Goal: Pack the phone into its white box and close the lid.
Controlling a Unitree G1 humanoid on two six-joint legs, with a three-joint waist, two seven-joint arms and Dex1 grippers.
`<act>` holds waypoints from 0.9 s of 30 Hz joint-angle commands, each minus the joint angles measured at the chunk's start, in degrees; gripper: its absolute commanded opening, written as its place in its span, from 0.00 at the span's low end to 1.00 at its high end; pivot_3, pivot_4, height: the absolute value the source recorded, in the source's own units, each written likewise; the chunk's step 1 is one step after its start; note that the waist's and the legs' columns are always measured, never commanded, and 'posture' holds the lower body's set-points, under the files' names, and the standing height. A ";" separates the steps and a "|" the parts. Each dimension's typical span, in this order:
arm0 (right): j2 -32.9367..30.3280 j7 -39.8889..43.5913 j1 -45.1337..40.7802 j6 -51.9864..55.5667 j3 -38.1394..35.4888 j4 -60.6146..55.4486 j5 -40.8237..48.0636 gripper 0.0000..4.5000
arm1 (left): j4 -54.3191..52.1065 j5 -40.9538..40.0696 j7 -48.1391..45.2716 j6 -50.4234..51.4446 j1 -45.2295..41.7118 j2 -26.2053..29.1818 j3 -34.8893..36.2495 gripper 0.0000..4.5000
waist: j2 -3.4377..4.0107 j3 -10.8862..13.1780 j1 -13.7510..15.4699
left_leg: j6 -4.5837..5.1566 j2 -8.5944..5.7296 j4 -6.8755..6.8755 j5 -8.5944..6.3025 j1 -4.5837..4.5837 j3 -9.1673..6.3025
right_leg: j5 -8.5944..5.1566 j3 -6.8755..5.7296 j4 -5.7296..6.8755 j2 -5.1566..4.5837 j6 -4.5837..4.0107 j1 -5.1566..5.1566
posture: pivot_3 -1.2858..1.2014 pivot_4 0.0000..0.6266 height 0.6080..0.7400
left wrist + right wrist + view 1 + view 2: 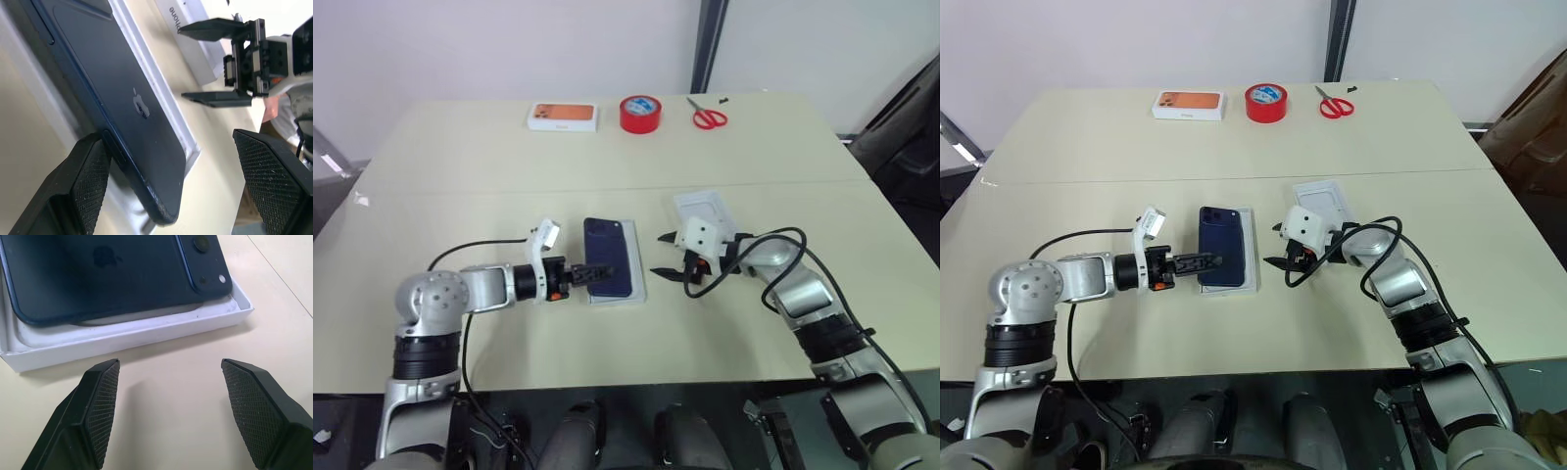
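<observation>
In the white box (146, 330) the phone (609, 269) sits crooked | glossy, slippery, stiff, pinch its long edges | left gripper (590, 276) gaping at it | right gripper (671, 257) gaping, empty

The phone (610, 268) lay in the white box (639, 284) on the table (489, 166), with the lid (705, 211) to the box's right and the other box (563, 116), tape roll (640, 114) and scissors (707, 116) well behind it.
</observation>
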 commanded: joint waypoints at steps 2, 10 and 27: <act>0.22 -0.27 -1.78 -1.48 -1.18 -0.37 0.27 0.78 | -0.80 0.34 -1.08 0.11 -0.60 1.28 0.49 0.91 | 0.00 0.00 0.15 | 0.00 0.00 0.01 0.00 0.00 0.00 | 0.00 0.00 0.00 0.00 0.00 0.01 | 0.52 0.24 0.95; 0.47 -0.66 -1.97 -2.14 -1.09 0.16 0.02 0.78 | -0.63 0.93 -1.30 0.57 -2.06 0.18 0.12 0.91 | -0.01 0.01 0.18 | 0.00 -0.02 0.03 0.00 -0.02 -0.01 | 0.00 -0.02 0.00 -0.02 0.00 0.01 | 0.52 0.24 0.95; 0.19 -1.98 -1.99 -3.68 -1.26 1.63 -1.10 0.78 | -0.45 4.12 -0.26 -1.68 -2.92 -4.12 -1.82 0.91 | -0.01 0.01 0.14 | -0.01 -0.02 0.03 0.01 -0.03 0.00 | 0.00 -0.01 0.00 -0.01 0.00 0.00 | 0.52 0.24 0.95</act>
